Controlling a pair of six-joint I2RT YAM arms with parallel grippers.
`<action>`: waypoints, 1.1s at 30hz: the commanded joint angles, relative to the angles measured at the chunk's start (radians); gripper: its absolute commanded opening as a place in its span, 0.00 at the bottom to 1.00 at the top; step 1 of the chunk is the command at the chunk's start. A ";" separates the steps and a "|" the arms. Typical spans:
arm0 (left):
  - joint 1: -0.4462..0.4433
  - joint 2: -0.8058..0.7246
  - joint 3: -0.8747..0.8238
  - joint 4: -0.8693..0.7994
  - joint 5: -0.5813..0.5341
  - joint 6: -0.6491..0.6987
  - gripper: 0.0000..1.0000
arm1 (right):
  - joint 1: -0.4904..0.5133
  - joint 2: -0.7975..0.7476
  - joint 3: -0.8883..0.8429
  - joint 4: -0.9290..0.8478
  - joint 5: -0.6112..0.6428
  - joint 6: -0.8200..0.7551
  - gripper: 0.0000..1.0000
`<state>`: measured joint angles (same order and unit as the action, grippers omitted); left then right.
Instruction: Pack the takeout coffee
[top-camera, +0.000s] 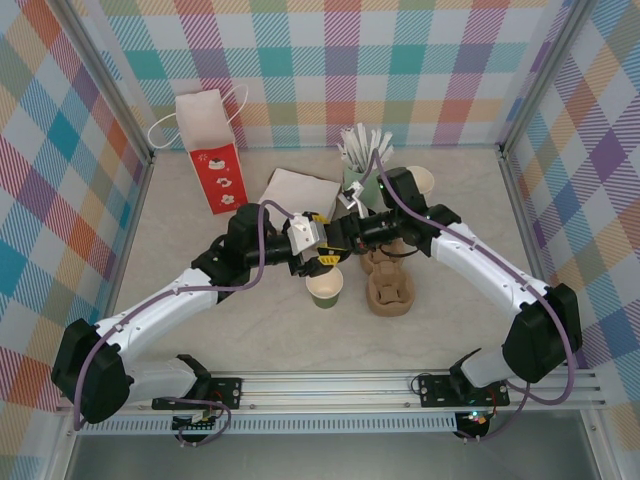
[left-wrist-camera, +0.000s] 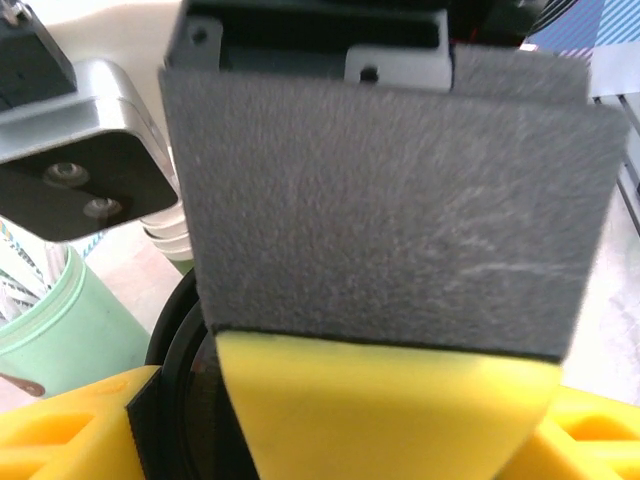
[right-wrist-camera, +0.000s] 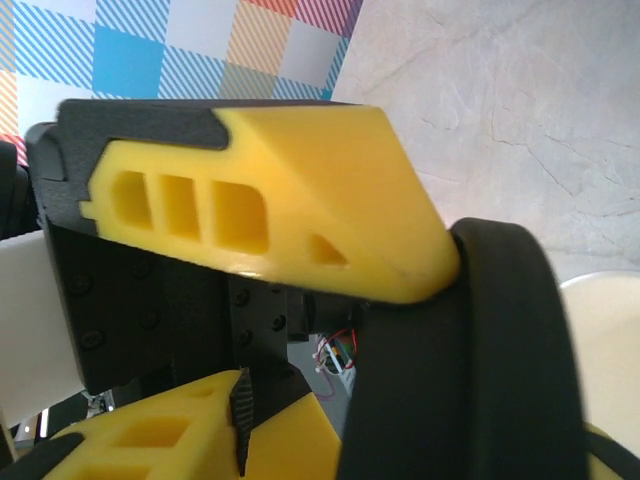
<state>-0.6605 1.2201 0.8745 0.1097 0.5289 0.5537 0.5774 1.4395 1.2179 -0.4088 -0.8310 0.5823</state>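
Passing the lid between your arms is the step you are working on, as I am reading it. Nearest you, the takeout coffee cup (top-camera: 325, 288) is standing upright and lidless on the counter (top-camera: 250, 330), just left of the cardboard cup carrier (top-camera: 390, 292). Just behind it the two arms are meeting, and the round black lid (right-wrist-camera: 490, 360) is sitting between them, off the cup.

Your left jaws are standing apart, one finger (left-wrist-camera: 60, 440) at each lower corner of the left wrist view, with the lid's rim and part of the other arm between them. Your right jaws are bracketing the lid. Your left hand's upper finger is touching its rim, but the lower contact is hidden, so I cannot tell whether they are clamping it.

So be making sure one side is gripping firmly before the other is letting go. When it is time to seat it, be holding the lid level, centring it over the cream rim, and lowering it straight. The paper cup is probably light, so be steadying it while you are pressing evenly.

Farther back, the mint cup of white sticks (top-camera: 355, 170) is standing close to your right arm, so be giving it room. Beyond the napkins (top-camera: 295, 190), the red-and-white paper bag (top-camera: 212, 150) is waiting open at the back left.
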 joint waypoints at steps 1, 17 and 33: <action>-0.014 -0.018 0.016 -0.067 -0.042 0.033 0.72 | 0.008 -0.016 0.024 -0.042 0.010 -0.024 0.52; -0.016 -0.050 0.019 -0.338 -0.156 0.098 0.71 | -0.103 -0.185 -0.035 -0.350 0.505 -0.140 0.83; -0.081 0.066 0.093 -0.511 -0.204 0.148 0.69 | -0.206 -0.309 -0.211 -0.487 0.963 -0.150 1.00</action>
<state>-0.7158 1.2602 0.9283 -0.3691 0.3355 0.6788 0.3756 1.1656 1.0191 -0.8845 0.0921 0.4503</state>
